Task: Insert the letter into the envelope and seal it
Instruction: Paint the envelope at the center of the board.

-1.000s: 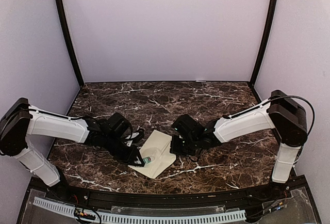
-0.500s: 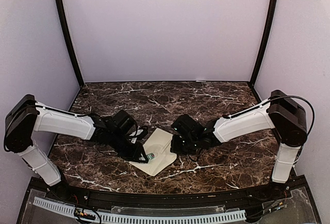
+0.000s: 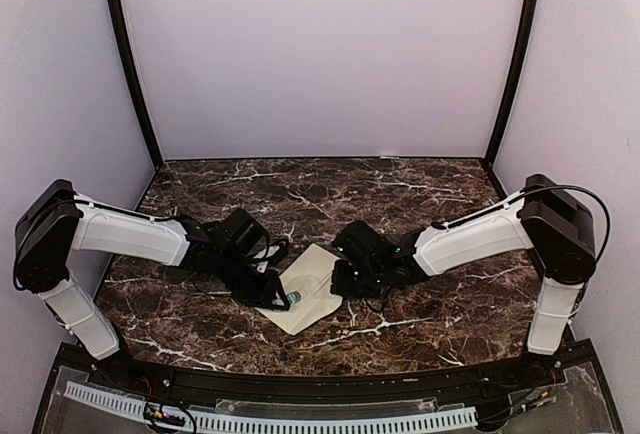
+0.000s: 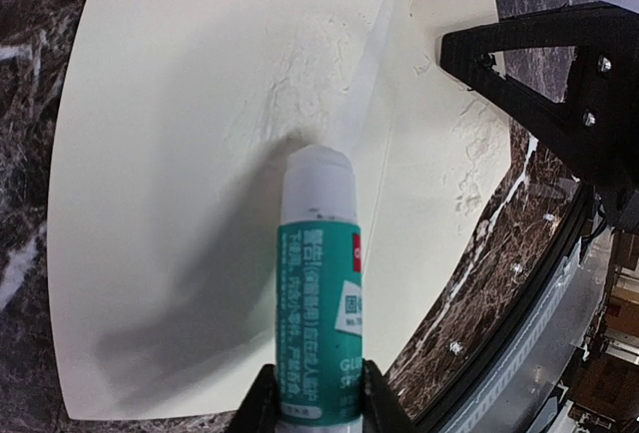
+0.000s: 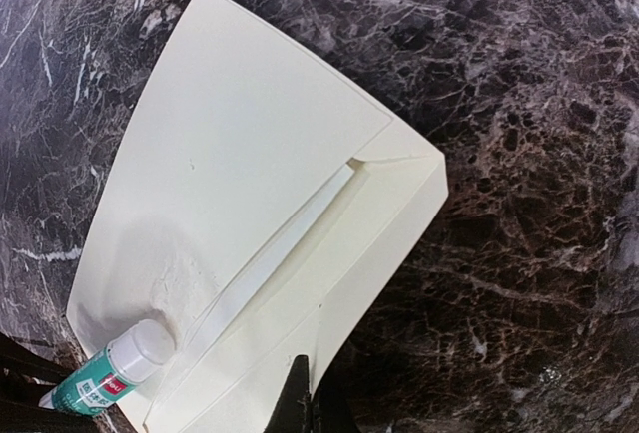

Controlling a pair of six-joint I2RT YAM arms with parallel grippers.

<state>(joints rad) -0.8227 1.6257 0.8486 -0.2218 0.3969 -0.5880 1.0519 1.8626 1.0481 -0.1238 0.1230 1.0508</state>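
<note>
Envelope [image 5: 250,164] under glue stick [image 4: 319,333] clamped in left jaws; right jaws together at its edge.

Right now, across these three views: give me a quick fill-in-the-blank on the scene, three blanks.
1. The left gripper grips a glue stick with a ____ label.
2. Its white tip rests on the envelope, which lies on a dark ____ table.
3. The right gripper, at the envelope's edge, has its jaws ____.
Missing words: green; marble; shut.
</note>
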